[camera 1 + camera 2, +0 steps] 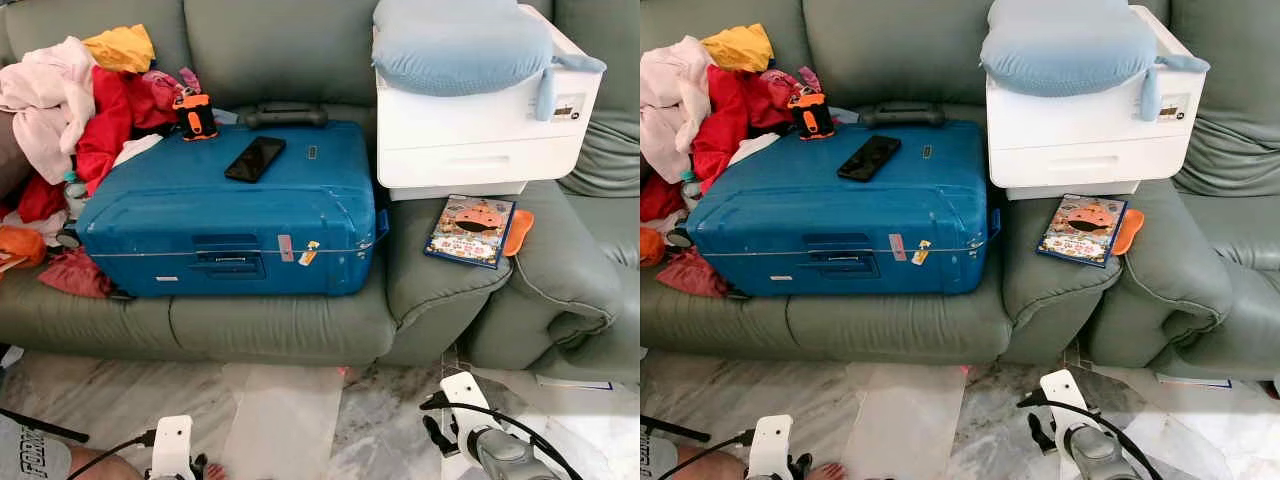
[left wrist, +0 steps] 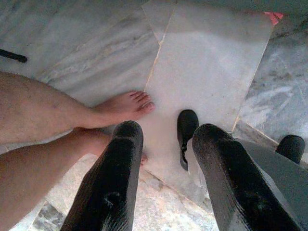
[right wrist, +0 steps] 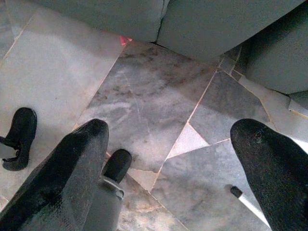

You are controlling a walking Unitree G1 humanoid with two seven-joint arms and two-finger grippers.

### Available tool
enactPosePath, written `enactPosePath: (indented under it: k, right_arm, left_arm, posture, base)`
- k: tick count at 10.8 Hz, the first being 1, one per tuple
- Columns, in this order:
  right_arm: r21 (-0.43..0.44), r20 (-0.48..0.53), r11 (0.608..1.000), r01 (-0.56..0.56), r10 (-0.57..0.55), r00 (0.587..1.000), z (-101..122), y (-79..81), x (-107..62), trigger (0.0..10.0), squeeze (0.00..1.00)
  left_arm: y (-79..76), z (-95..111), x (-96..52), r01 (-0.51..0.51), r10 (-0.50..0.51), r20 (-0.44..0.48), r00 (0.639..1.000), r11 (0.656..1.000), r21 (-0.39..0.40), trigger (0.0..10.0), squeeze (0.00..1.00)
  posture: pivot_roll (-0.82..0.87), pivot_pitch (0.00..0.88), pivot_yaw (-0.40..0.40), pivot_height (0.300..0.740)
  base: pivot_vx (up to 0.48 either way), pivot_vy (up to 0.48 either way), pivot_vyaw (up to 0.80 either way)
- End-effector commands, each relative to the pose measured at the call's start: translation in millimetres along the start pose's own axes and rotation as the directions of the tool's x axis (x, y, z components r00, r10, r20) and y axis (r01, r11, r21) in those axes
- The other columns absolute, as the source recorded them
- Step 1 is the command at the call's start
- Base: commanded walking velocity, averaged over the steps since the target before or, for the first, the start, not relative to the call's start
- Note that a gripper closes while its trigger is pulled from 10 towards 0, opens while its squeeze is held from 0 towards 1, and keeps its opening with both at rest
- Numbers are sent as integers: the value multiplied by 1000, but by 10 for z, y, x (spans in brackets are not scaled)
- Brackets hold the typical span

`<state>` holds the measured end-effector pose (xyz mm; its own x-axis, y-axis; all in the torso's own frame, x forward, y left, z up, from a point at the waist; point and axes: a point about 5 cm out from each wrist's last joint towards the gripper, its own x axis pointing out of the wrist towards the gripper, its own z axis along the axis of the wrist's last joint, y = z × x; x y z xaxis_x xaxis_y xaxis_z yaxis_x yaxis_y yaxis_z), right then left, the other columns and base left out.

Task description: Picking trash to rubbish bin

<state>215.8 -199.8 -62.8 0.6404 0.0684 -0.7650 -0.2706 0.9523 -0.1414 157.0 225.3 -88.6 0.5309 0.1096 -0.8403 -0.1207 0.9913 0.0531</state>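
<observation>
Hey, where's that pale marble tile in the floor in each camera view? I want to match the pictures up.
Left eye view: the pale marble tile is in the floor before the sofa, below the blue suitcase.
Right eye view: the tile is in the same spot.
Left wrist view: the tile has a person's toes at its edge.
Right wrist view: the tile is near the sofa base.
Shared landmark: the pink scrap at its corner.

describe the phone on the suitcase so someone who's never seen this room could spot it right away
A big blue suitcase lies flat on the green sofa. The phone lies on its top, near the handle side: a flat black slab, screen dark, unlike the orange-and-black gadget standing at the back left corner.
</observation>
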Motion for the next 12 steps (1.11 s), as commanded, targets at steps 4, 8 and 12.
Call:
enactPosePath:
  k: [4, 8, 12]
  right_arm:
    - [37, -14, 999, 10, -9, 1000, -9, -5, 2, 10000, 0]
    - [47, -24, 999, 19, -18, 1000, -19, -6, 2, 10000, 0]
    - [47, -24, 999, 19, -18, 1000, -19, -6, 2, 10000, 0]
  left_arm:
    - [77, -87, -22, -26, 27, -34, 999, 1000, 10, 10000, 0]
    - [77, -87, -22, -26, 27, -36, 999, 999, 25, 10000, 0]
    - [77, -87, -22, -26, 27, -36, 999, 999, 25, 10000, 0]
  posture:
    - [-24, 45, 16, 740]
    - [-26, 47, 19, 740]
    - [-26, 47, 19, 740]
  base:
    - [0, 0, 0]
    - [0, 0, 0]
    - [0, 0, 0]
